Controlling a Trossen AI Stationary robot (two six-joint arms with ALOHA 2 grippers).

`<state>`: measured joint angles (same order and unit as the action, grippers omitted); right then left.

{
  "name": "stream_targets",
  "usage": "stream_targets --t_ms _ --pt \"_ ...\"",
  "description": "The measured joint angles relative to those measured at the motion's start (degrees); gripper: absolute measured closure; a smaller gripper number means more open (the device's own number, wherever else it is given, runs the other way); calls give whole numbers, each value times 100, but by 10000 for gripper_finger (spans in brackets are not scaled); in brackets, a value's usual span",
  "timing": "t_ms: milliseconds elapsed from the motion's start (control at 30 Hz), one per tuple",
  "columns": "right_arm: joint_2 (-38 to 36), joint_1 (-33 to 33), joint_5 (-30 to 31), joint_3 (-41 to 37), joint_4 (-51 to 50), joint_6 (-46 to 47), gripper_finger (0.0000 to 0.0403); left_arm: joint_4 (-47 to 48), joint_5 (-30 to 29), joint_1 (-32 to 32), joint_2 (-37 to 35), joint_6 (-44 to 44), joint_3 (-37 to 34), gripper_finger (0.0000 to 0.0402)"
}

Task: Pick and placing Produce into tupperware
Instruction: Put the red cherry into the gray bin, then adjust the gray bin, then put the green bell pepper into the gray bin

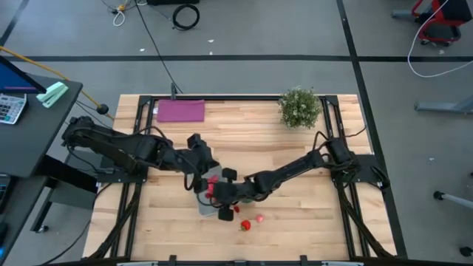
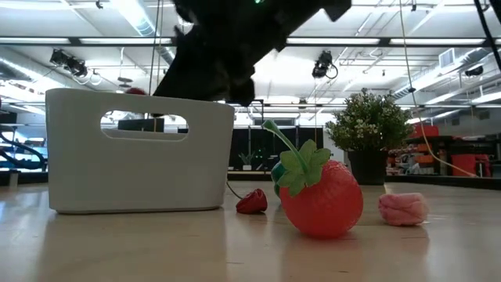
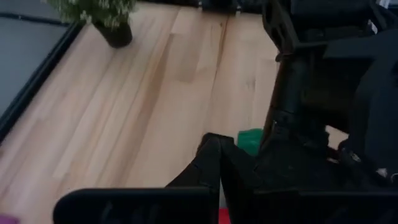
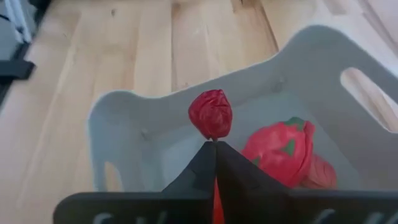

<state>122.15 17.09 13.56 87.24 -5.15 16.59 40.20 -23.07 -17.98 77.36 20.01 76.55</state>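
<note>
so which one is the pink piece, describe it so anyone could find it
Start at the pale grey plastic container with handle slots on the wooden table. Right of it in the low view sits a big red toy strawberry; the lumpy pink toy piece lies just beyond, alone in being pink.

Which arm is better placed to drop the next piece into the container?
The right. Its gripper is shut on a small red piece directly over the container, which already holds a red tomato-like toy. The left gripper beside it looks shut with nothing seen in it.

Grey floor (image 1: 295,37) with dark seams surrounds the wooden table (image 1: 251,129); bright ceiling strip lights (image 2: 376,47) overhead.
</note>
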Motion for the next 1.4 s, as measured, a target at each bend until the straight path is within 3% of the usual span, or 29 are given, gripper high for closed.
stream_targets --t_ms 467,733,900,1067,1200,1400 --pt "-221 -73 -6 83 -651 -19 314 474 -133 -312 48 385 -2 394" --pt "-717 384 11 72 -2923 701 306 661 -144 -381 47 762 -2 380" --pt "-922 933 701 -19 -3493 1133 306 821 -138 -383 63 781 -2 390" --pt "-1094 1195 1799 -40 -3163 421 298 848 -140 -380 63 606 -2 378" --pt "-1305 1175 1872 -27 -3199 418 276 863 -135 -381 65 661 -2 360" --pt "-1526 1349 1804 -29 -4267 732 240 934 -133 -415 66 680 -2 332"
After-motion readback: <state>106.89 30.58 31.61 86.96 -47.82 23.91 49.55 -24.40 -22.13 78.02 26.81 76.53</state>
